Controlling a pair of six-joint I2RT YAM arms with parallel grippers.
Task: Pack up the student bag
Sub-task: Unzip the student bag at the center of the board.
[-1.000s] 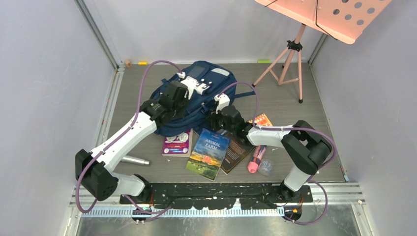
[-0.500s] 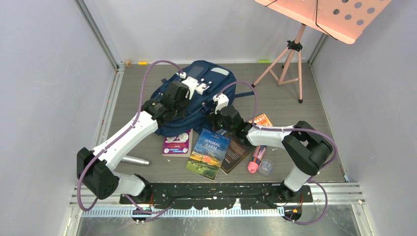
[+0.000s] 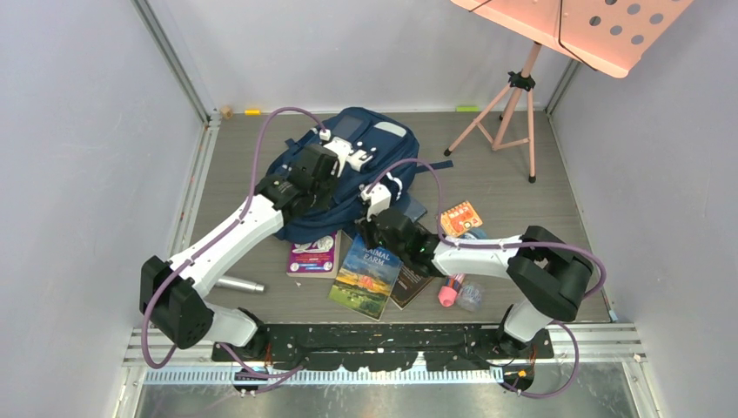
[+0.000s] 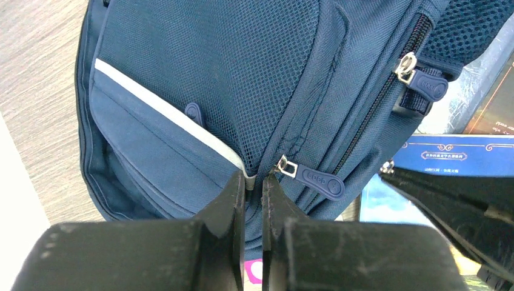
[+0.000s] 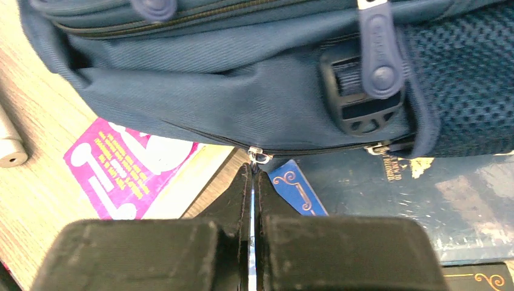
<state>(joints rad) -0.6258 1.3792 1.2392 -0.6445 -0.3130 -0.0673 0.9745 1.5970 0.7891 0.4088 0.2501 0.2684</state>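
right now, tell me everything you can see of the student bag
The student bag is a navy woven-fabric backpack with mesh panels, pale stripes, a pale front patch, a black buckle and rubbery blue zip pulls. It lies front-up on the grey table, one zip partly open, its near edge overlapping books. The left gripper and right gripper, both shut, sit at its zip seams.

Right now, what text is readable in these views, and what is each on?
"ANIMAL FARM": on the cover of the blue book, in front of the student bag.
Magenta book: print too small to read.
Dark book: gold lettering blurred.
Zipper pull: embossed letters, not legible.
Orange packet: print unreadable.
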